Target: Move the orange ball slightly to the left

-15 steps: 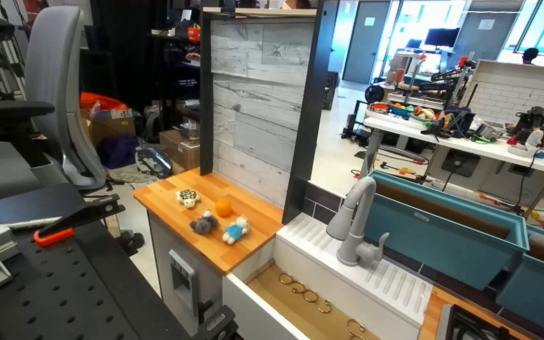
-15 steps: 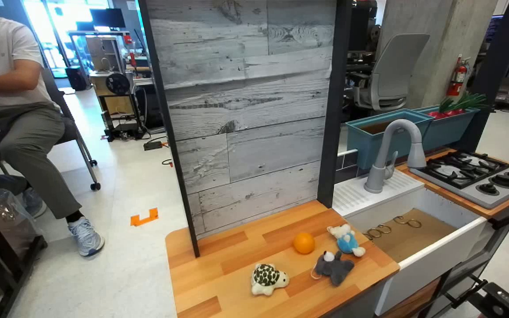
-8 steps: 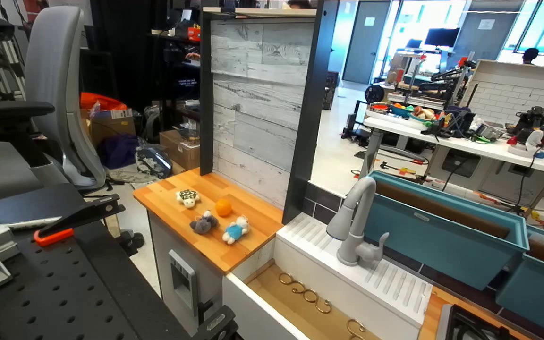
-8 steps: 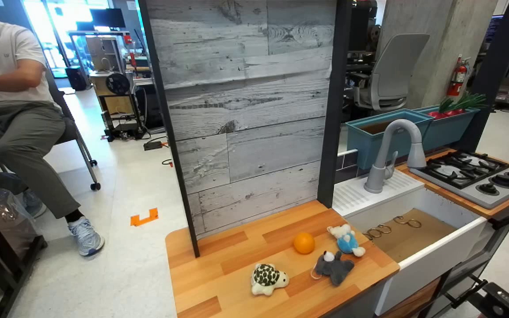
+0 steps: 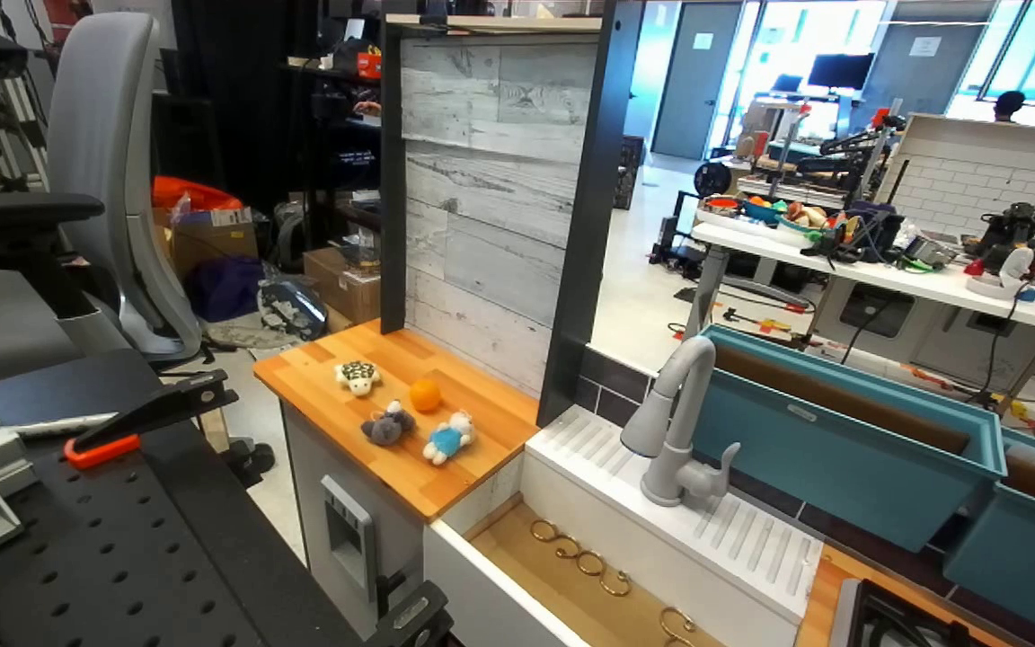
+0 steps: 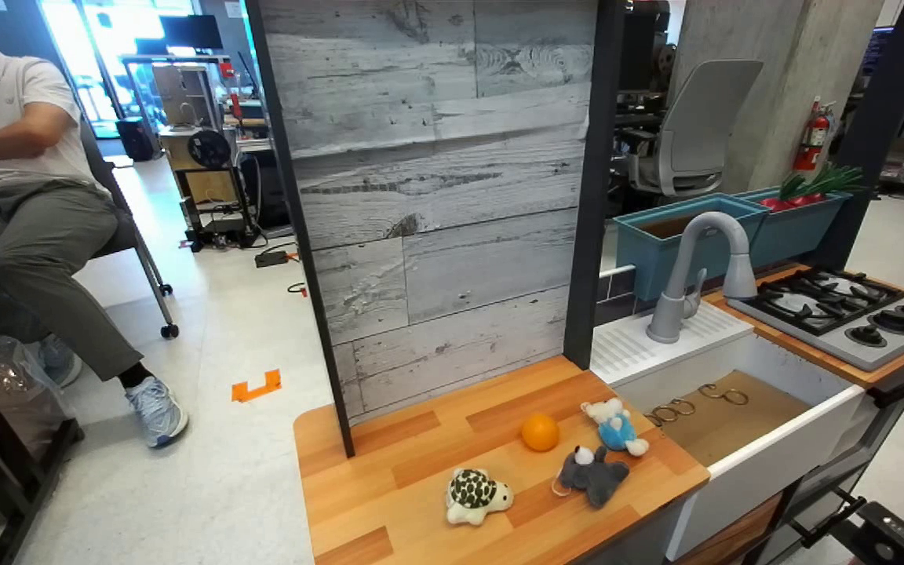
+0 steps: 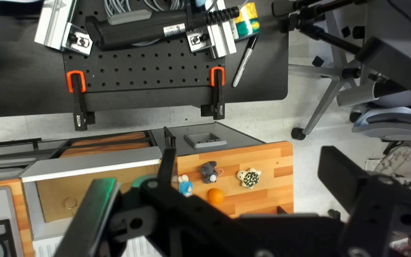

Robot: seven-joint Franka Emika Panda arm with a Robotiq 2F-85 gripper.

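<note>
Fingers (image 7: 339,175) standing wide apart, likely leaving room for orange ball (image 6: 540,432); bench (image 6: 377,498) bearing it, grey toy (image 6: 595,476) lying nearby.

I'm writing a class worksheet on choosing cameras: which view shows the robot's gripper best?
The wrist view. The gripper fills its lower part, close to the camera, so you can see the jaws standing wide apart, with the orange ball appearing between them in the picture. Neither exterior view shows any of the gripper.
</note>
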